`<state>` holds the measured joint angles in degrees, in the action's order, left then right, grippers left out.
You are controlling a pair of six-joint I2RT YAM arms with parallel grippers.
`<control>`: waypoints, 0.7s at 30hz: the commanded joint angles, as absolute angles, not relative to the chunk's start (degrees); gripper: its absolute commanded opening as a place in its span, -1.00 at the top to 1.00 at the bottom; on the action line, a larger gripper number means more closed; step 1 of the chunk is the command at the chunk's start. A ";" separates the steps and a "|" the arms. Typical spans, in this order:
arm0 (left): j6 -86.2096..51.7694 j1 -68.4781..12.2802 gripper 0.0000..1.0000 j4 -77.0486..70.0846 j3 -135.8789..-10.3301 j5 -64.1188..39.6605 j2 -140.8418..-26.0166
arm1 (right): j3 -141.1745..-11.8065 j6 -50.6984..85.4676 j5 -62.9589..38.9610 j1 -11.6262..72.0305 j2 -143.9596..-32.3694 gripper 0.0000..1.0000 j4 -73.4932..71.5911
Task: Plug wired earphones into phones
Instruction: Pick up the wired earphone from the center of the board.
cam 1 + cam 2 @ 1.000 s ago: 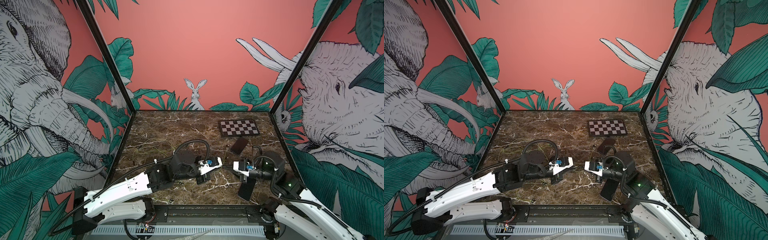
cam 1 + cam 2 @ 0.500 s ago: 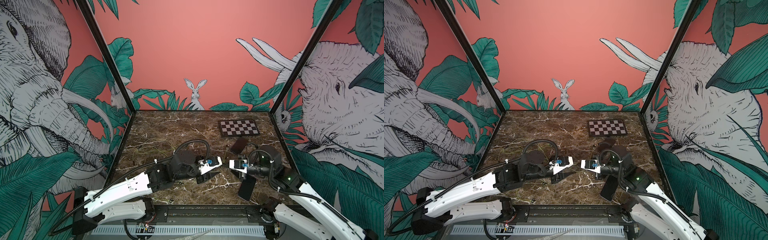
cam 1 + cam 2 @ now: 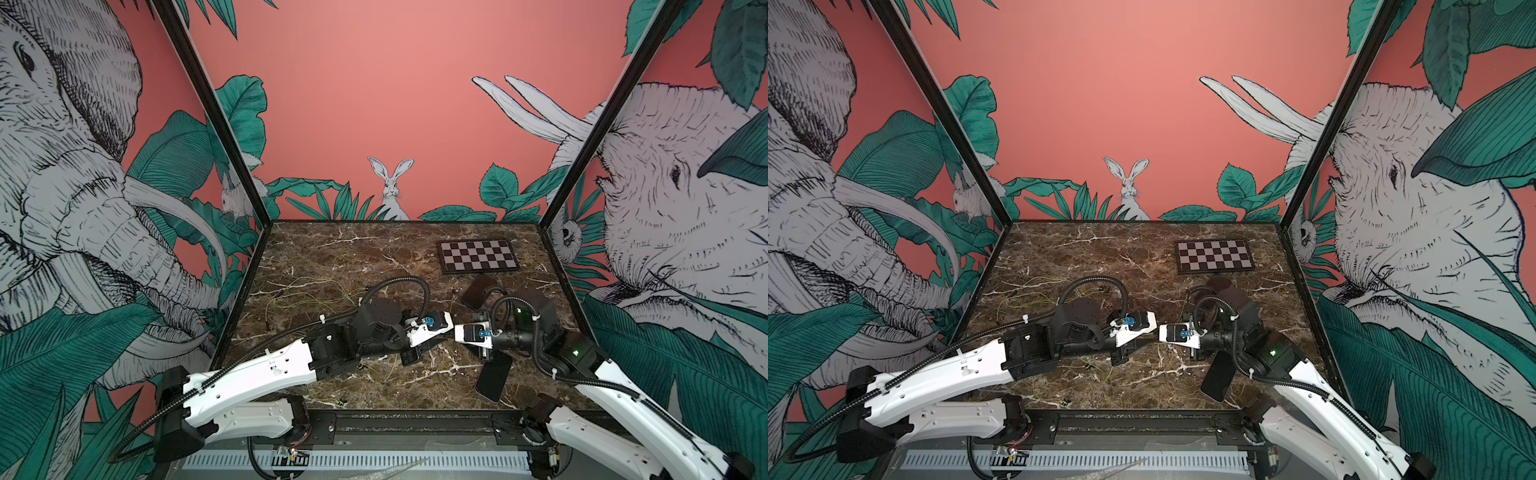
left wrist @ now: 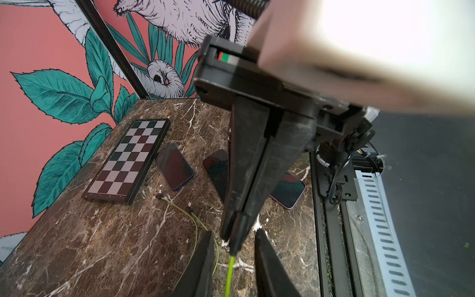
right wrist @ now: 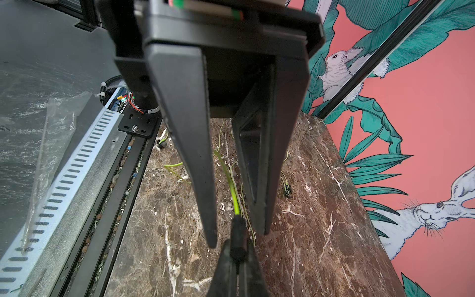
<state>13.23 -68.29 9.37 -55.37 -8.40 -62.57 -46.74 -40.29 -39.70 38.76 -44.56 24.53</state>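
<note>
At mid-table, near the front edge, your right gripper (image 4: pixel 231 237) is pinching the dark plug (image 5: pixel 237 246) of one yellow-green cord (image 5: pixel 232 190), jaws fully closed on it. Your left gripper (image 5: pixel 238 236) is facing it tip to tip w/ its fingers (image 5: pixel 195 154) standing apart, one each side of that cord and not touching it, so it's gripping nothing. The cord is running on btwn those fingers toward the left wrist.

Vs. a sec ago, the right arm (image 3: pixel 615 382) is sitting farther in: the gap btwn the two white gripper bodies (image 3: pixel 432 328) is down to almost nothing in both top views, and its elbow is riding higher. The left arm (image 3: pixel 257 374) is sitting farther in too.

The rest of the wired earphones (image 3: pixel 299 291) are lying loose on the marble tabletop (image 3: pixel 353 249), left-rear of the arms, w/ two more plugs (image 4: pixel 160 192) resting near the phones (image 4: pixel 176 167). All three phones are lying flat, screens up, on the right side btwn the checkerboard plate (image 3: pixel 478 255) and the front edge. The two showing in top views are sitting where they were.
</note>
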 commanded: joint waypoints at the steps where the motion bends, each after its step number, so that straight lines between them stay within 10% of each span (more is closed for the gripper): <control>1: 13.71 -68.12 0.52 7.06 -56.70 -9.23 -61.95 | -46.98 -41.22 -41.57 39.02 -44.21 1.00 24.08; 21: 11.43 -68.16 0.79 5.20 -56.93 -11.35 -63.92 | -47.58 -39.51 -42.45 39.02 -45.92 1.00 23.94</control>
